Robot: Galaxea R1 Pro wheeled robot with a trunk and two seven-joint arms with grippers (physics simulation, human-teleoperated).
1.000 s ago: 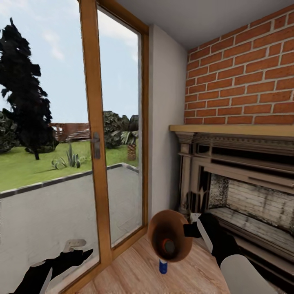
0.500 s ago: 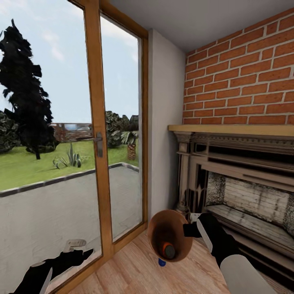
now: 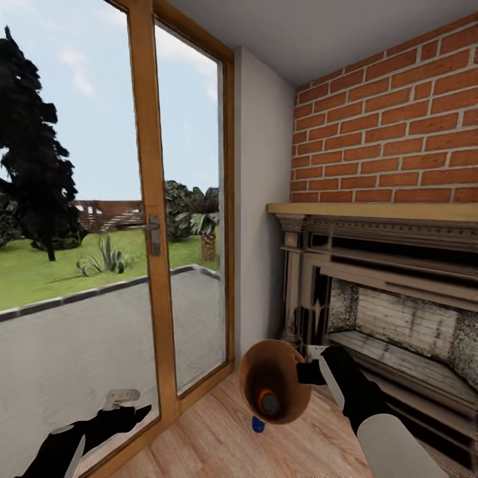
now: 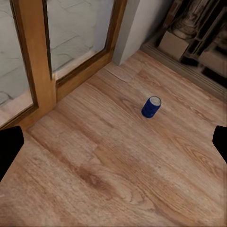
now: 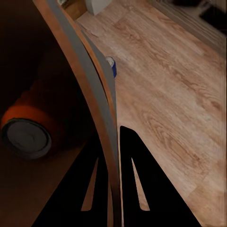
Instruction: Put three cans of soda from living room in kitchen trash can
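Observation:
My right gripper (image 3: 311,373) is shut on the rim of the tash can (image 3: 275,382), a dark bucket with a tan-brown inside, held tipped so its mouth faces the head camera. One orange can of soda (image 3: 267,400) lies inside it, also seen as the orange can (image 5: 28,133) beside the pinched rim (image 5: 101,118). A blue can of soda (image 3: 257,423) stands on the wood floor just below the bucket and shows upright as the blue can (image 4: 151,107) ahead of my open left gripper (image 4: 113,144). That left gripper (image 3: 126,415) hangs low by the glass door.
A wood-framed glass door (image 3: 153,219) runs along the left, with a white wall corner (image 3: 262,219) behind it. The ornate fireplace (image 3: 385,292) under the red-brick chimney (image 3: 392,126) lies to the right. Light wood floor (image 4: 118,175) spreads around the blue can.
The camera has shifted a little, so door and fireplace slide in the picture. The blue can shows less below the bucket. The orange can has rolled slightly inside. Both arms keep their pose.

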